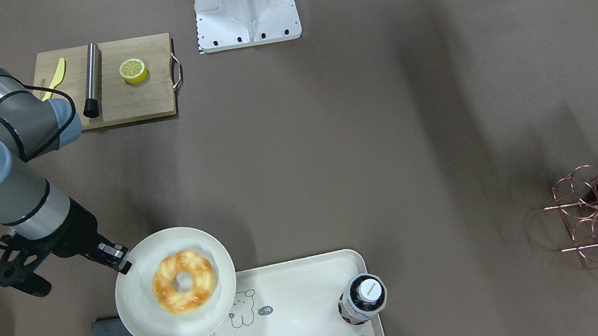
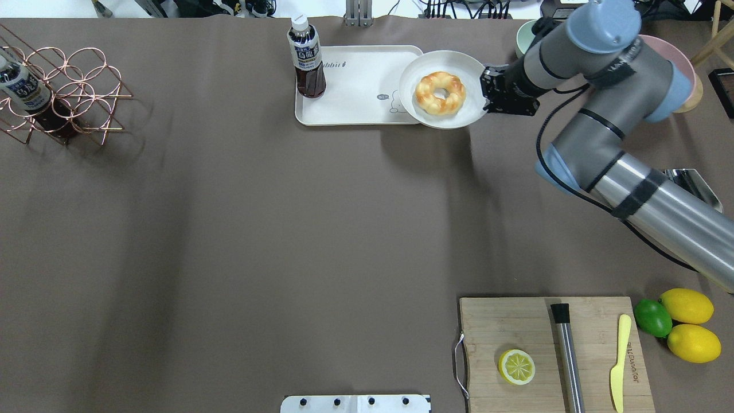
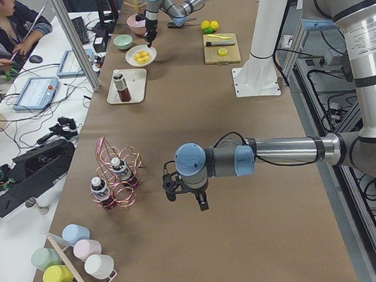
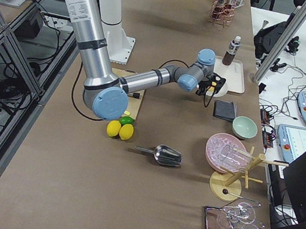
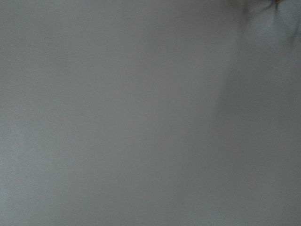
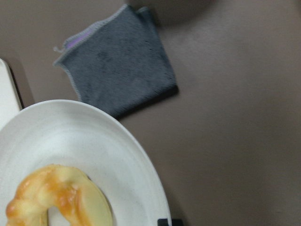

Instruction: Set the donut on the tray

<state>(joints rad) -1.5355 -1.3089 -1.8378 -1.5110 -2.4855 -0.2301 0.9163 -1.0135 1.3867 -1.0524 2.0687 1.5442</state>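
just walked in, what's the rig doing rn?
The right gripper is clamped on the rim of the round plate, which carries the donut. The plate looks lifted, and it overlaps the bear end of the tray. The donut sits on the plate and is not yet on the tray. A bottle stands at the tray's other end. The left gripper hangs over bare table near the wire rack, and I can't tell whether it is open.
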